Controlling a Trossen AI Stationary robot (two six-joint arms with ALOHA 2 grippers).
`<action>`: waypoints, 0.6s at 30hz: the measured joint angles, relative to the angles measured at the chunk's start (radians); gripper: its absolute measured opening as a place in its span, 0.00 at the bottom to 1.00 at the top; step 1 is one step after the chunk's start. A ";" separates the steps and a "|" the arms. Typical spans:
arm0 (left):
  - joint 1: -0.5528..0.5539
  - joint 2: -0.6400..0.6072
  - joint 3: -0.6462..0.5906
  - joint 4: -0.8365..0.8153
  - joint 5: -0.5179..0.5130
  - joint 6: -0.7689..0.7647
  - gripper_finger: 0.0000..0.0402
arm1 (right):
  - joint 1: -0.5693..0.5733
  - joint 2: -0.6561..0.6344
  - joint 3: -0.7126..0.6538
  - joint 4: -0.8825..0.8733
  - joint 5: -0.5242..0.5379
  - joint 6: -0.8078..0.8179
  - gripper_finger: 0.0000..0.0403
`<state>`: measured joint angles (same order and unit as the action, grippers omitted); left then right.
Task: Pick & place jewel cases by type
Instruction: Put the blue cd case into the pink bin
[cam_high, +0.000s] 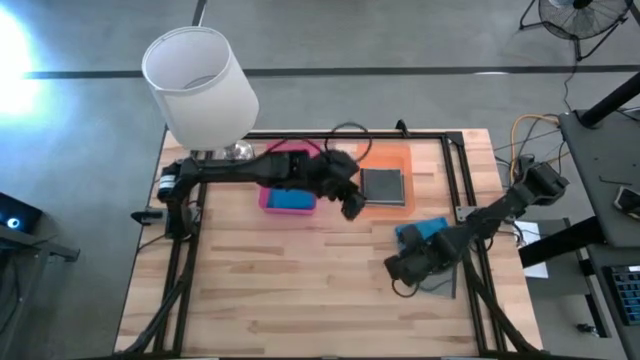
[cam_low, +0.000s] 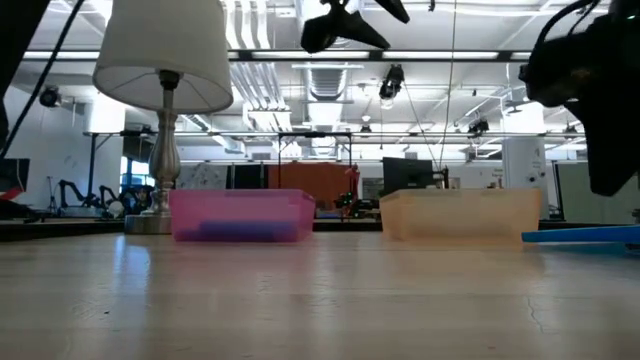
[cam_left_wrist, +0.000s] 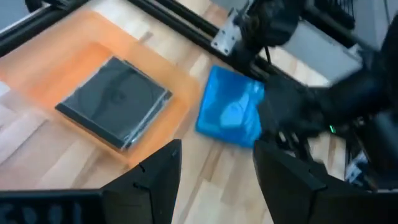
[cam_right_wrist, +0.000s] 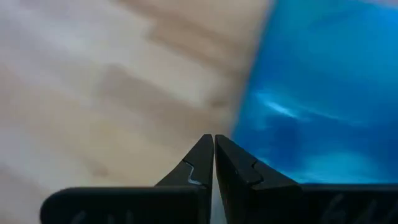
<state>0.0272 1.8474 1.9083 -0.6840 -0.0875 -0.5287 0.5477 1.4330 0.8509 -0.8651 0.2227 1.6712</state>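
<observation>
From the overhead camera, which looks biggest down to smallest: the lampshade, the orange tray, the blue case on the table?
1. Lampshade, though it stands nearer the camera, so it may look oversized.
2. Orange tray.
3. Blue case, partly hidden by the right arm.

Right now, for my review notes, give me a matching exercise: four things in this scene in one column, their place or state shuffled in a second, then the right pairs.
Things:
1. grey jewel case
2. blue jewel case on the table
3. left gripper
4. right gripper

Place or state:
A. fingers shut
B. lying in the orange tray
C. fingers open, empty
D. on bare wood by the right gripper

Pairs: 1-B, 2-D, 3-C, 4-A
</observation>
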 joint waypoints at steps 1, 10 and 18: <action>-0.014 -0.001 0.000 -0.011 -0.013 0.000 0.45 | -0.009 0.001 0.019 -0.074 -0.005 -0.016 0.03; -0.093 -0.006 0.000 -0.062 -0.071 -0.053 0.45 | -0.086 0.099 -0.003 -0.179 -0.112 -0.239 0.03; -0.133 -0.028 0.000 -0.077 -0.104 -0.100 0.45 | -0.086 0.213 0.007 -0.163 0.020 -0.277 0.03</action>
<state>-0.1058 1.8198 1.9087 -0.7614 -0.1912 -0.6291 0.4614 1.6455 0.8578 -1.0285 0.2423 1.3946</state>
